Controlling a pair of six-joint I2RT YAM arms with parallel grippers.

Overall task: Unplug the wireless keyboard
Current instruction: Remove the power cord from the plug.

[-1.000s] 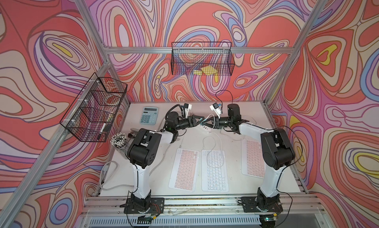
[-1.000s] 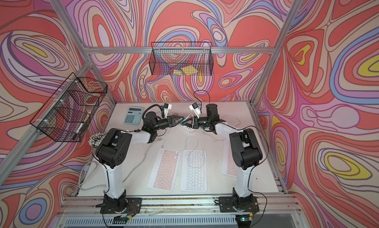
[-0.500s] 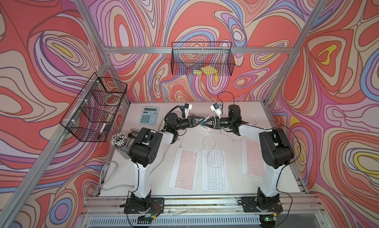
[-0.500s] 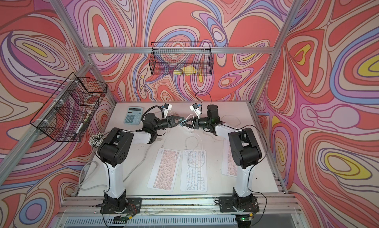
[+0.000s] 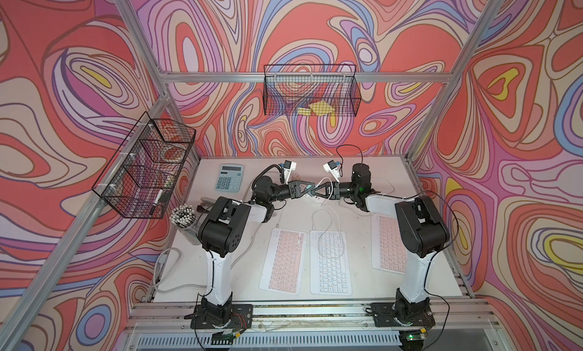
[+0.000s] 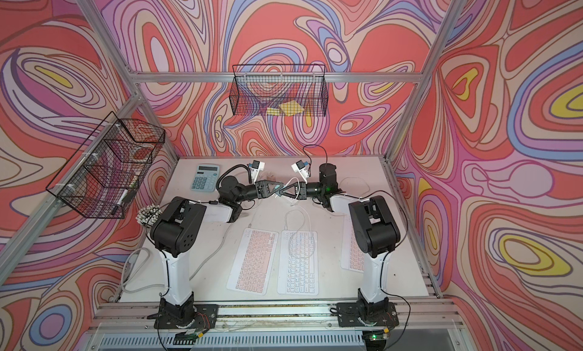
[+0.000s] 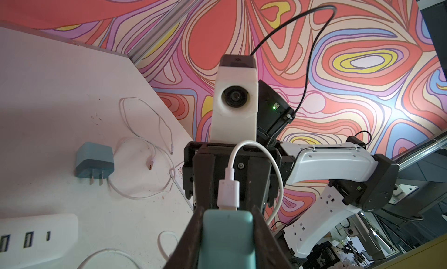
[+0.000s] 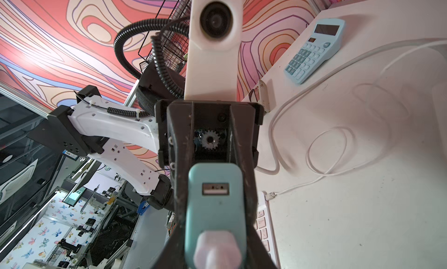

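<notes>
Narrowed since a second ago, left claw (image 7: 227,213) grasps the teal charger (image 7: 227,236); right claw (image 5: 315,193) clenches it too. Best: brace charger, pull plug straight out.

The charger (image 7: 227,236) is matt teal plastic, its plug (image 7: 228,192) smooth white plastic; the counter (image 7: 48,86) is matt white and scuffed.

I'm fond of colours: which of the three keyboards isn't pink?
The middle keyboard: it is white; the left keyboard and the right keyboard are pink.
</notes>
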